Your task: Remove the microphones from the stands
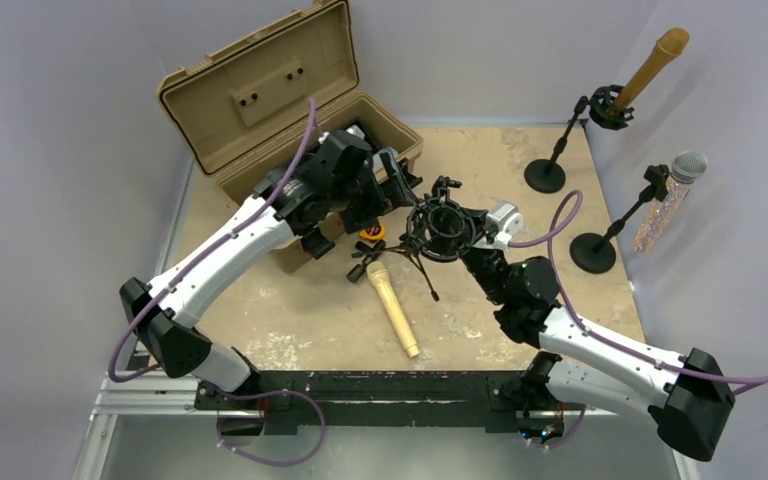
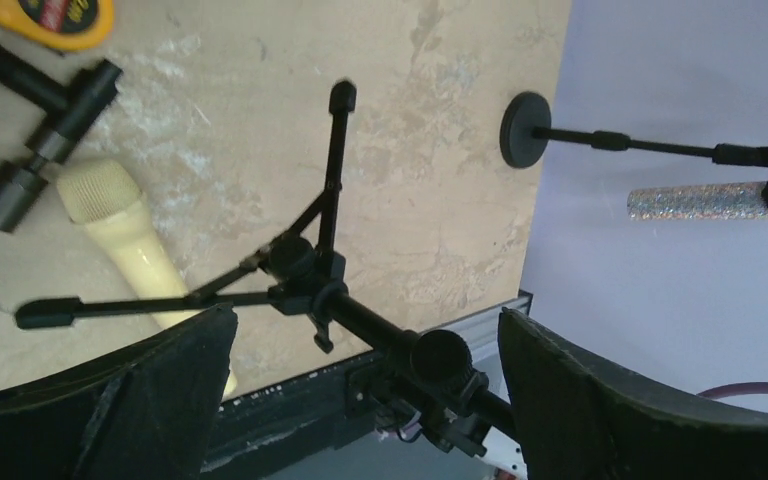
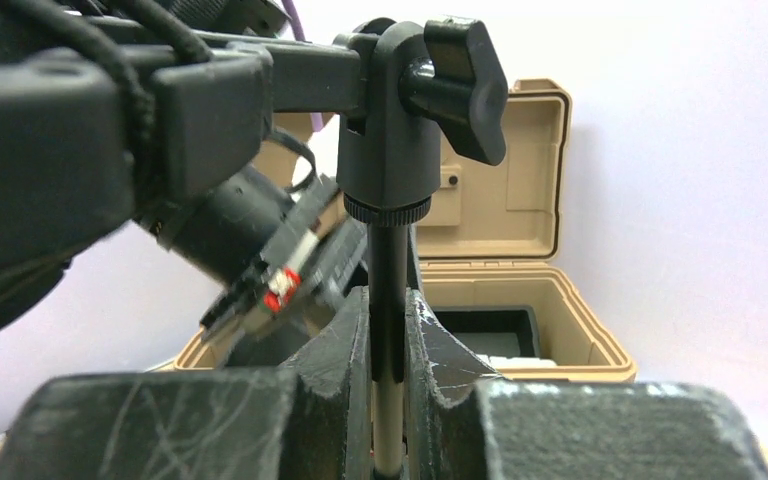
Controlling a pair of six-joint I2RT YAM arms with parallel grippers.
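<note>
A cream microphone (image 1: 392,308) lies flat on the table, outside the stand, its mesh head (image 2: 100,192) toward the case. Beside the microphone's head is the black tripod stand (image 1: 438,230) with an empty ring mount; its legs (image 2: 320,280) spread over the table. My right gripper (image 1: 472,243) is shut on the stand's thin rod (image 3: 388,270), just below the swivel knob. Over the stand's shaft my left gripper (image 2: 365,318) hovers open, jaws wide apart and holding nothing; in the top view the left gripper (image 1: 392,185) sits just left of the mount.
An open tan case (image 1: 260,100) stands at the back left. A yellow tape measure (image 2: 50,15) and a black T-shaped part (image 2: 40,130) lie near the microphone's head. Two other round-base stands (image 1: 545,175) (image 1: 592,252) at the right hold a brown and a glitter microphone.
</note>
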